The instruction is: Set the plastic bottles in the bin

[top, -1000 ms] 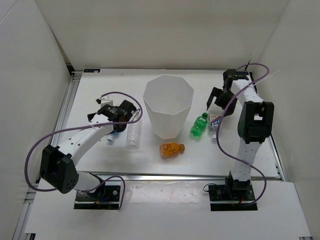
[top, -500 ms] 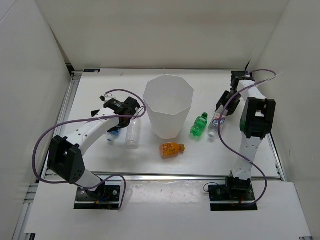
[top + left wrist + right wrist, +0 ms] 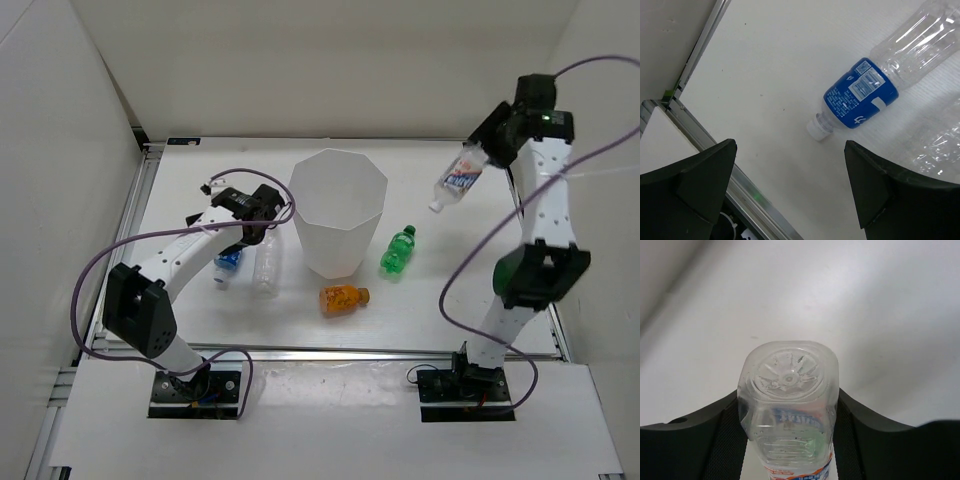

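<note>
Between the jaws of the right pincer [image 3: 480,152], clamped near its base, hangs a clear blue-and-white-labelled plastic bottle [image 3: 458,178]; the tall white translucent bin [image 3: 337,240] stands to its left. Light, thin-walled, probably crushable: grip mid-body. Left pincer [image 3: 790,165] gapes over a second labelled bottle [image 3: 860,95].

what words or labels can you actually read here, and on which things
No text reads clearly in any view.
The bottle on the table, blue label: white print and a small code panel, too small to read.
The lifted bottle, blue-and-white label: blurred, unreadable.
The green bottle and the orange bottle: no legible text.
</note>
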Tool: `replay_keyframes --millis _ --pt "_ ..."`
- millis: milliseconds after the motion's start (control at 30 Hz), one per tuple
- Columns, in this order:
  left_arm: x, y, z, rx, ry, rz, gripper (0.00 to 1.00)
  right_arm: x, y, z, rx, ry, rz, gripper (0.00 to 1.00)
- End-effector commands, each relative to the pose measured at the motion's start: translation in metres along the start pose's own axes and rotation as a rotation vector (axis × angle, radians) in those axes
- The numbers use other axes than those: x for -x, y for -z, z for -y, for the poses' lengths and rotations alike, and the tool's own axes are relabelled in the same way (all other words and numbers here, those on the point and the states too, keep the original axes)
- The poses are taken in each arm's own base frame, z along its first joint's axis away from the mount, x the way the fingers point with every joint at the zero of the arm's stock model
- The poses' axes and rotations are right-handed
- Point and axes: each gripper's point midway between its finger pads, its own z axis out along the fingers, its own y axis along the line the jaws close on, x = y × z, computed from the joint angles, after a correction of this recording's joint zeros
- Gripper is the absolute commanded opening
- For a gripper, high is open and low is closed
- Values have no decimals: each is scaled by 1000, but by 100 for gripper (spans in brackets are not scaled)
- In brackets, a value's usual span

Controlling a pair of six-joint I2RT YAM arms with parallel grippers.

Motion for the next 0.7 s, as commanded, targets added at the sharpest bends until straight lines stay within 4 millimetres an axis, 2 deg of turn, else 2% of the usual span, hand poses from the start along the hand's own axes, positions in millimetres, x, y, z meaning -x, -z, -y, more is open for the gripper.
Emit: replay_keyframes --millis 0,33,67,100,133,167,233,267,300,400,433,500,533,567,600,633,667 --pt "13 10 -16 22 80 33 100 27 137 -76 378 15 234 3" --pt "13 12 -19 21 92 34 100 24 154 -91 456 55 262 3" --pt "15 11 -20 25 104 42 100 11 162 -107 522 89 257 3" --pt "15 11 -20 25 104 42 100 8 188 -119 603 115 296 4" --pt "14 11 -21 25 113 42 100 10 205 -136 691 157 344 6" --pt "15 13 -23 20 121 45 100 0 223 -156 774 198 339 6" --pt "16 14 -27 17 153 57 100 -9 240 -180 853 277 352 8" --pt "16 14 -31 23 163 69 100 -24 249 -198 899 353 353 10" --pt "18 15 -31 12 180 75 100 -27 255 -213 931 389 364 10" --pt "25 17 -35 -7 238 118 100 -61 239 -239 930 465 315 18" --pt "26 17 -34 -11 232 121 100 -68 234 -245 928 472 301 31" --pt "31 20 -38 -16 230 134 100 -91 222 -258 947 524 247 35" --pt "32 20 -39 -11 230 142 100 -101 221 -262 968 540 218 45" --pt "32 20 -39 -11 230 142 100 -109 209 -261 953 547 176 53" --pt "34 20 -40 -5 231 153 100 -116 207 -262 954 555 160 64" --pt "34 17 -43 18 222 155 100 -120 211 -259 947 548 153 83" --pt "33 17 -45 25 219 152 100 -124 212 -257 934 550 151 90"
